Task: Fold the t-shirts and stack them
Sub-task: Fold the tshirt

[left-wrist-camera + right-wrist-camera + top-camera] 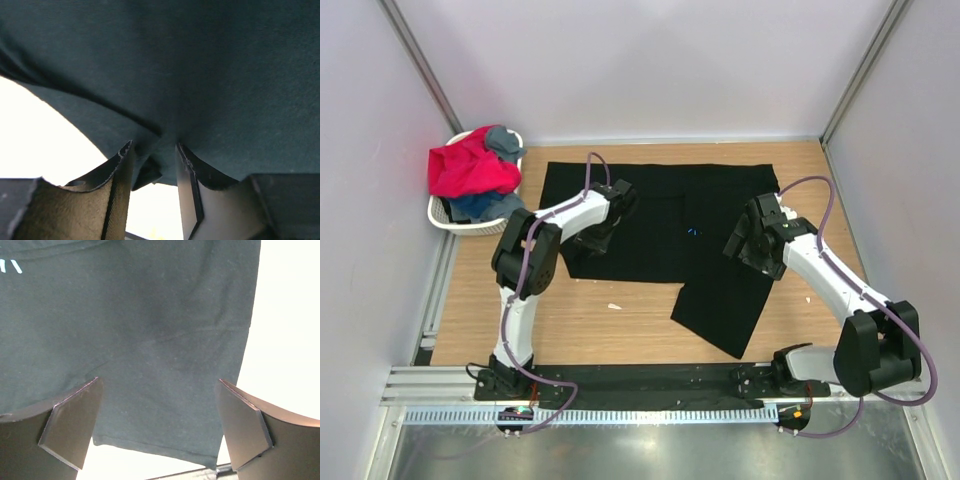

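Your left gripper (154, 165) jaws are closing on the black t-shirt (660, 225) edge at nine o'clock; right gripper (157, 427) jaws gape wide—lower them onto cloth first.

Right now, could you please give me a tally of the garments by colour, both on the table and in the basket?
Black t-shirt, spread on the table: 1
Red-pink garment, in the white laundry basket: 1
Grey garment, in the basket: 1
Blue garment, in the basket: 1
Total: 4, though more could be hidden lower in the basket.
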Action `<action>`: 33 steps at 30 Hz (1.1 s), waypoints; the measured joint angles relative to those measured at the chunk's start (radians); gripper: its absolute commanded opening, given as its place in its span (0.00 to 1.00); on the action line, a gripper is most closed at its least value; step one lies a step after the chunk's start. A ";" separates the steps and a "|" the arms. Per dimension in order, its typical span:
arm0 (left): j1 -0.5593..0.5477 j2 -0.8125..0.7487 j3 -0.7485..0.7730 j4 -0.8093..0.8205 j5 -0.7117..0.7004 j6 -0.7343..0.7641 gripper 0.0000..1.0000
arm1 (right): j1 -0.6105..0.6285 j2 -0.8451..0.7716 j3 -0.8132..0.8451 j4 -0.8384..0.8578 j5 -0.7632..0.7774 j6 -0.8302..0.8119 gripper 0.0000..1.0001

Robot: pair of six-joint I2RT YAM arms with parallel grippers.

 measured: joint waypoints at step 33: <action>0.138 -0.244 -0.232 0.119 -0.072 -0.271 0.00 | -0.011 -0.071 -0.028 -0.254 -0.059 0.106 0.99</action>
